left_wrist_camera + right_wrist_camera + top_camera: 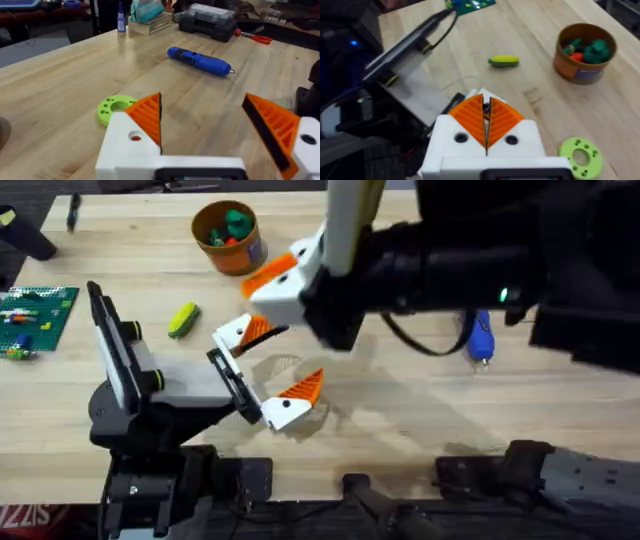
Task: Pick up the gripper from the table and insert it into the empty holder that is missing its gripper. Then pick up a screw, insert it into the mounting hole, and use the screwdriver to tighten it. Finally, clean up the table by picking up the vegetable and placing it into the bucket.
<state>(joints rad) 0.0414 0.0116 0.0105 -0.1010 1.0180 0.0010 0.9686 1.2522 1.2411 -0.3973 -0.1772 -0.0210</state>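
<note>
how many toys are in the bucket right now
3 show: two green toys and a red one between them, all inside the bucket. More may lie hidden underneath. The yellow vegetable lies on the table.

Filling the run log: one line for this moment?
left hand: open | right hand: shut on a small screw | vegetable: on table | bucket: toys inside | screwdriver: lying on table

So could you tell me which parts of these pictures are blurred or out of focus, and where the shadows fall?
Overhead: the right arm rises close under the camera, large, dark and blurred, and casts a soft shadow on the table. Left wrist: the screwdriver is fairly sharp, while the left gripper at the near edge is soft. Right wrist: the vegetable and the bucket look slightly blurred.
</note>
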